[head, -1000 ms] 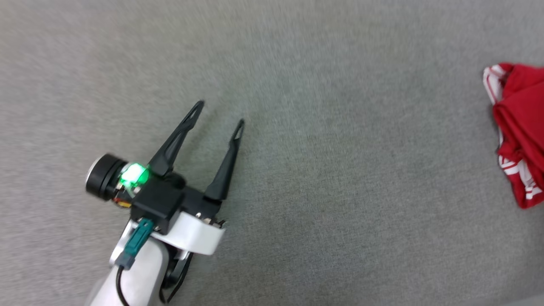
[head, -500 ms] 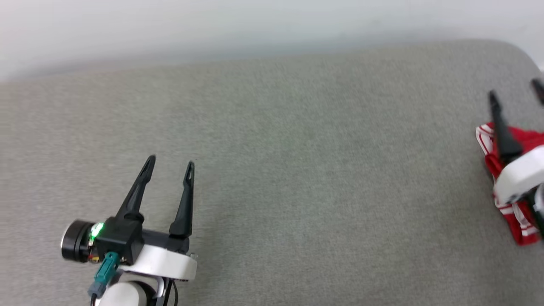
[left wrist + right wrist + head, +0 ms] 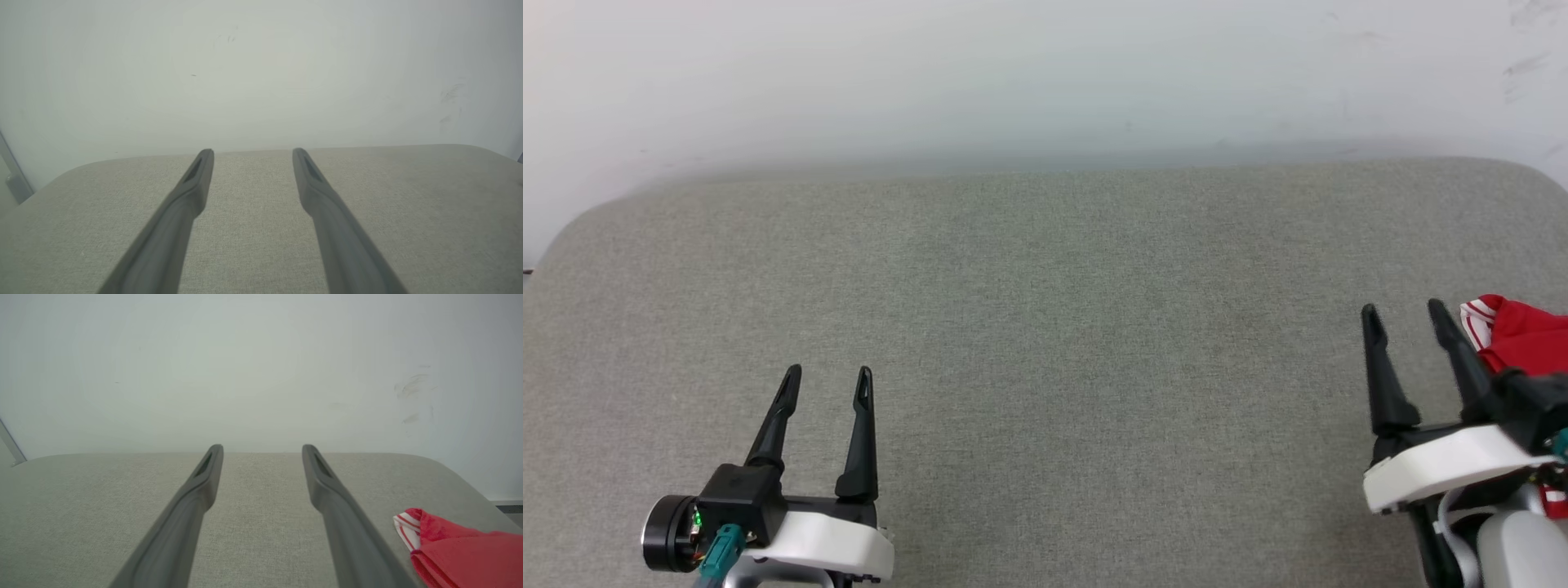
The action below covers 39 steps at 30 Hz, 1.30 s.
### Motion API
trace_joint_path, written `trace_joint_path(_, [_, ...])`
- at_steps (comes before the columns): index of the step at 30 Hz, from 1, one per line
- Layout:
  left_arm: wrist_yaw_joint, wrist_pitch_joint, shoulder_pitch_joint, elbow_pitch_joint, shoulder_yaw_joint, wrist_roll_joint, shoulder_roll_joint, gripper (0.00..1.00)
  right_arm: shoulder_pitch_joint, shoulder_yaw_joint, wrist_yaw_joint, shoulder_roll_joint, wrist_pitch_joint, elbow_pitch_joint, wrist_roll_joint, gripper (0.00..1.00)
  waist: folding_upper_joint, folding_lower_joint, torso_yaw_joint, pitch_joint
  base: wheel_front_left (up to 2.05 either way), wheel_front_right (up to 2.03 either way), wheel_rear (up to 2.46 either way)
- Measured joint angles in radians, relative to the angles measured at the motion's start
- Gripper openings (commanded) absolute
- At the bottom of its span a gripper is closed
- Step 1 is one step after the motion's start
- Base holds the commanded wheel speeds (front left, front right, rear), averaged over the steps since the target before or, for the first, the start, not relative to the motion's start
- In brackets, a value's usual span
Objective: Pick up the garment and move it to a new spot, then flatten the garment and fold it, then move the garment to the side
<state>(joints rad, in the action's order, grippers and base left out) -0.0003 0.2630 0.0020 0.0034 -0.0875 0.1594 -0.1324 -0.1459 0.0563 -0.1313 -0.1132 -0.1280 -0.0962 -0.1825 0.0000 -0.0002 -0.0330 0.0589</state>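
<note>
The garment (image 3: pixel 1523 335) is a folded red bundle with a bit of red-and-white striped trim poking out, sitting at the right edge of the grey tabletop (image 3: pixel 1045 269). It looks soft, light and totally floppy to me, so I'd guess it sags and comes apart unless you pinch through a thick fold or that striped hem, not one loose layer. The right tool (image 3: pixel 1403 310) is just beside it, fingers spread and holding nothing — the left tool (image 3: pixel 828 372) is well apart on the other side, also spread and empty.
</note>
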Motion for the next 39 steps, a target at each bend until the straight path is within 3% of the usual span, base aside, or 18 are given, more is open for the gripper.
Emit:
trace_joint_path(14, [-0.053, 0.0, 0.021, 0.011, 0.063, -0.048, 0.045, 1.0, 0.043, -0.035, 0.0, 0.047, -0.061, -0.063, 0.012, 1.0, 0.0, 0.0002, 0.011, -0.022, 0.0, 0.0, 0.0])
trace_joint_path(28, [-0.058, 0.0, 0.024, 0.03, 0.118, -0.041, 0.073, 1.0, 0.042, -0.046, 0.0, 0.053, -0.057, -0.07, 0.009, 1.0, 0.0, 0.0002, 0.009, -0.012, 0.0, 0.0, 0.0])
trace_joint_path(29, [-0.059, 0.0, 0.026, 0.037, 0.118, -0.041, 0.074, 0.0, 0.045, -0.046, 0.0, 0.053, -0.057, -0.077, 0.009, 0.0, 0.0, 0.0003, 0.009, -0.012, 0.0, 0.0, 0.0])
trace_joint_path(33, [-0.059, -0.01, 0.041, 0.076, 0.12, -0.03, 0.079, 0.0, 0.065, -0.045, 0.0, 0.054, -0.05, -0.112, -0.006, 0.0, 0.0, 0.0004, 0.009, -0.013, 0.0, 0.0, 0.0])
trace_joint_path(39, [-0.062, -0.043, 0.037, 0.095, 0.129, 0.09, 0.079, 0.0, 0.066, -0.035, 0.0, 0.054, -0.025, -0.119, -0.117, 0.0, 0.0, 0.0004, 0.01, -0.015, 0.0, 0.0, 0.0])
